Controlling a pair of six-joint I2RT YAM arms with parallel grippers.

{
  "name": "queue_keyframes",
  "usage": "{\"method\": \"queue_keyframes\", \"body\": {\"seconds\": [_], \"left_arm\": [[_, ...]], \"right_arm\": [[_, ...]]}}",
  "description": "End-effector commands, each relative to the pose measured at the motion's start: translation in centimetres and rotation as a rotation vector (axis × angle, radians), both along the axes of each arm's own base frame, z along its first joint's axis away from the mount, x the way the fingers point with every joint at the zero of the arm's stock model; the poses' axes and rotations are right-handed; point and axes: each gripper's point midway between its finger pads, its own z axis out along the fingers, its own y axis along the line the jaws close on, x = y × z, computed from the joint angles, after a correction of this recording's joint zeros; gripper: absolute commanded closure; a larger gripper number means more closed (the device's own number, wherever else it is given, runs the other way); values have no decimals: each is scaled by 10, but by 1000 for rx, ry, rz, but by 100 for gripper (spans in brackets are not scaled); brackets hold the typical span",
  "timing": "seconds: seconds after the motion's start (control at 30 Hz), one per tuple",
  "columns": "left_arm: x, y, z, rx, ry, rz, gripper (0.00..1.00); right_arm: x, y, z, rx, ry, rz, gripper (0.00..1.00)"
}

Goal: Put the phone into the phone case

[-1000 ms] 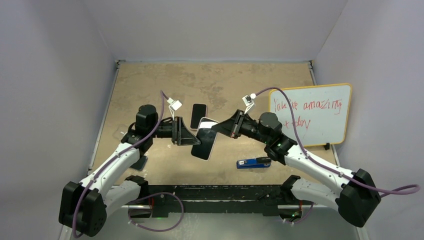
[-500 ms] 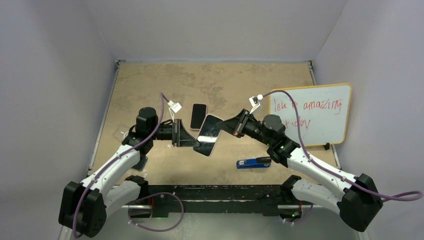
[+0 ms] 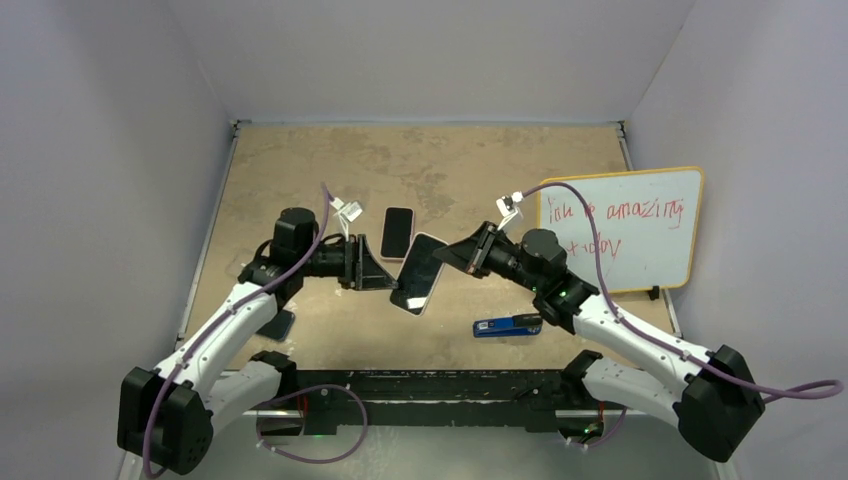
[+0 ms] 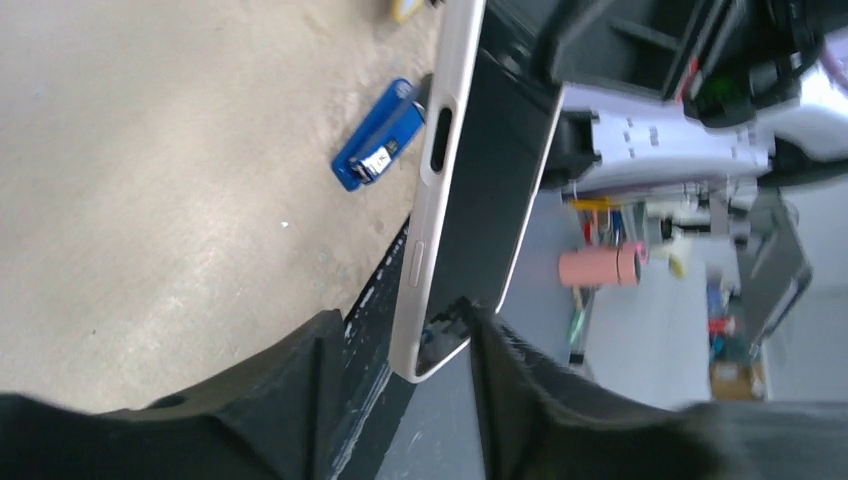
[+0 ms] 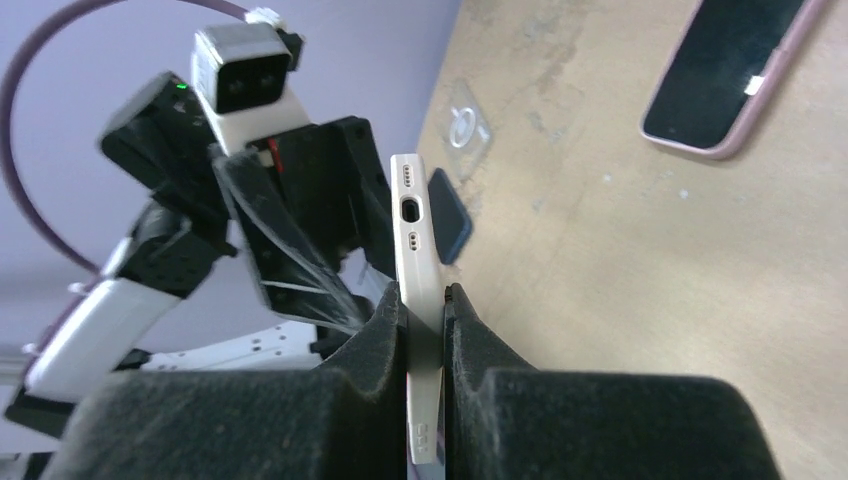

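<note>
So right gripper (image 5: 425, 300) pinches the phone (image 3: 417, 275), left gripper (image 4: 402, 322) gapes loosely round its near end (another phone lies flat just far-left).

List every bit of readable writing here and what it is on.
"amazing": red handwriting on the whiteboard; the word before it is unclear.
Second whiteboard line: partly hidden, unreadable.
White label on the blue gadget: too blurred to read.
</note>
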Motion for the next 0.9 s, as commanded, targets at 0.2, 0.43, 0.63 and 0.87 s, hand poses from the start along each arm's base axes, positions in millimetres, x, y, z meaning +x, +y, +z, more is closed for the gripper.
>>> {"method": "queue_keyframes", "body": {"seconds": [0.2, 0.43, 0.63, 0.87], "left_arm": [[43, 47, -21, 354, -104, 316, 12], [52, 67, -23, 441, -141, 425, 11], [62, 79, -30, 495, -127, 505, 11], [62, 82, -43, 533, -77, 511, 12]], "right_arm": [[2, 0, -47, -292, 82, 72, 100], [33, 0, -64, -534, 54, 81, 100], [78, -4, -65, -715, 1, 44, 100], [129, -8, -79, -675, 51, 29, 100]]}}
